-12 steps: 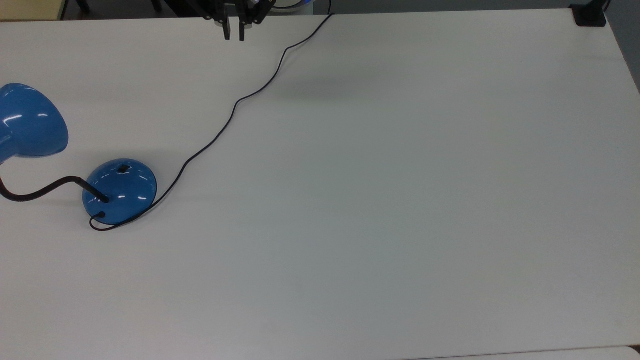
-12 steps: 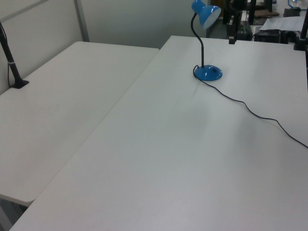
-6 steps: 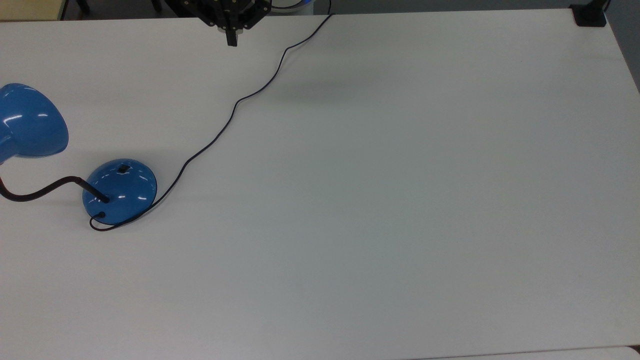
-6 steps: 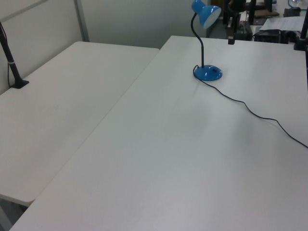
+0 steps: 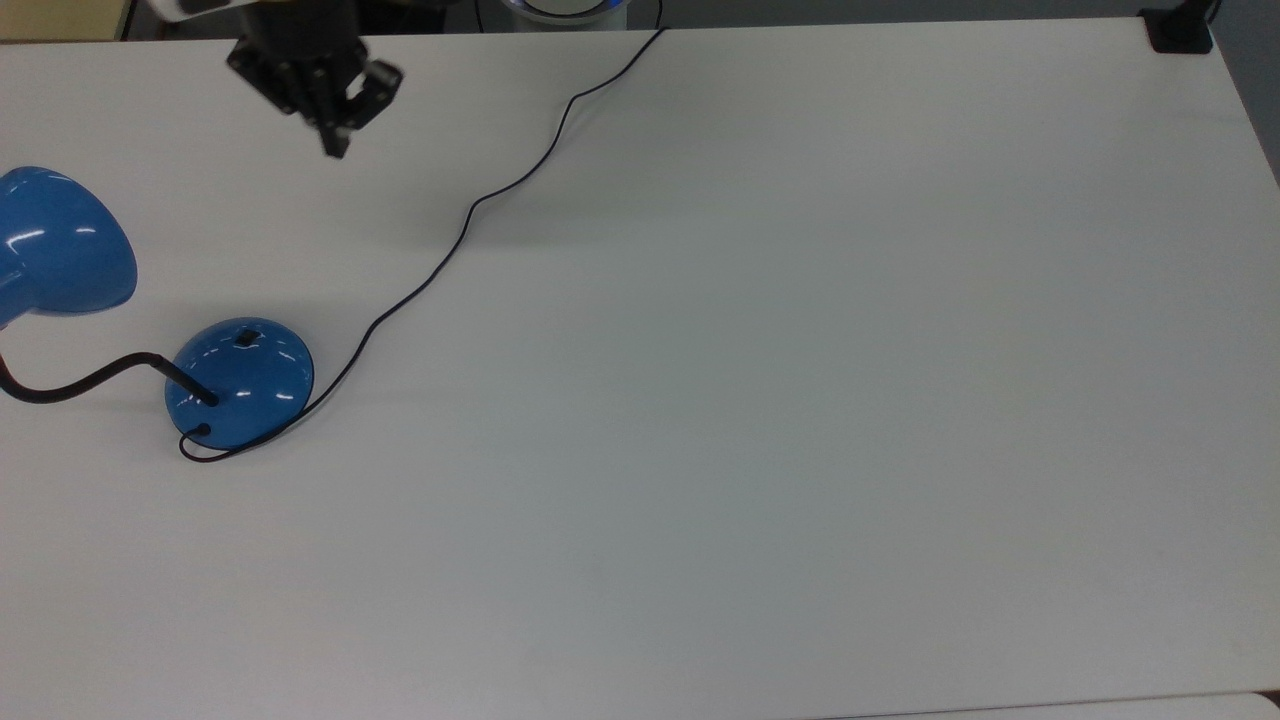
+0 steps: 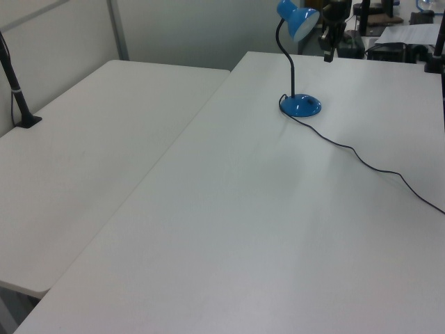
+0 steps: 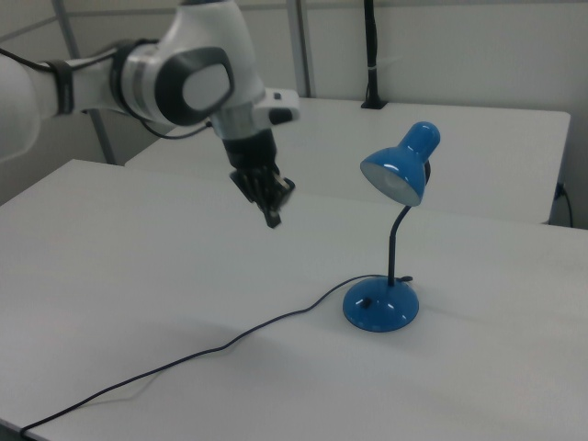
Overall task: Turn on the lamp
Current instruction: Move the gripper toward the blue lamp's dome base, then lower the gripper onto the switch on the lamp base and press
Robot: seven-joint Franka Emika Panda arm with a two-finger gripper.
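Fingers (image 5: 334, 148) pressed together, gripping nothing, hovering above surface (image 5: 760, 400), well apart from lamp (image 5: 240, 382); no readable writing

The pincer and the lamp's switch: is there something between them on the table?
No. In the top view, bare table separates the pincer from the switch; the cord runs beside it.

Checked everywhere for writing, found zip. No readable text, labels, brand marks, numbers or signs on anything here, honestly. Nothing legible to report at all.
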